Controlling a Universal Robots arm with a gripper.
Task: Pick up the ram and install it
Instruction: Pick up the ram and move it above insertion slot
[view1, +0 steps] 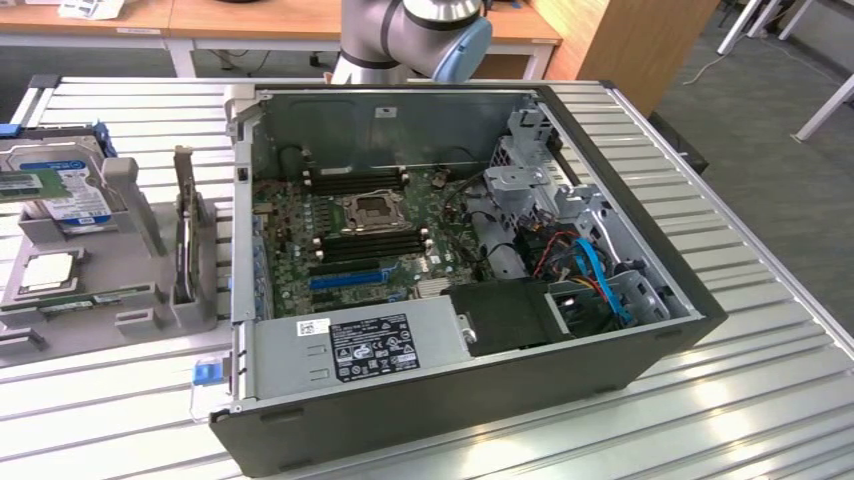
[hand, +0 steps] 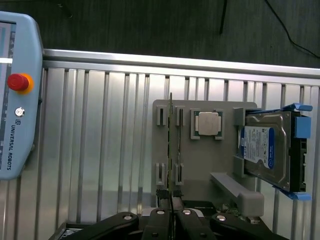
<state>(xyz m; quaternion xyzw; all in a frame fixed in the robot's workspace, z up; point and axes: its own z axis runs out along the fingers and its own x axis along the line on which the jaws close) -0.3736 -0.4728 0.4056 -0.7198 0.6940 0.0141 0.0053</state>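
The thin green ram stick (view1: 30, 184) is in the air above the grey plastic holder (view1: 127, 322). The black gripper (hand: 171, 216) is hovering with its fingers together, holding the stick. The stick is probably light, stiff and fragile, so its bare edges are looking like the safest hold.

An open computer case (view1: 441, 420) lies on the slatted table (view1: 747, 400), a gray tray (view1: 140, 322) just beside it.

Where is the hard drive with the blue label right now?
The hard drive rests on the grey holder at the exterior view's left, outside the open computer case, near the loose processor chip.
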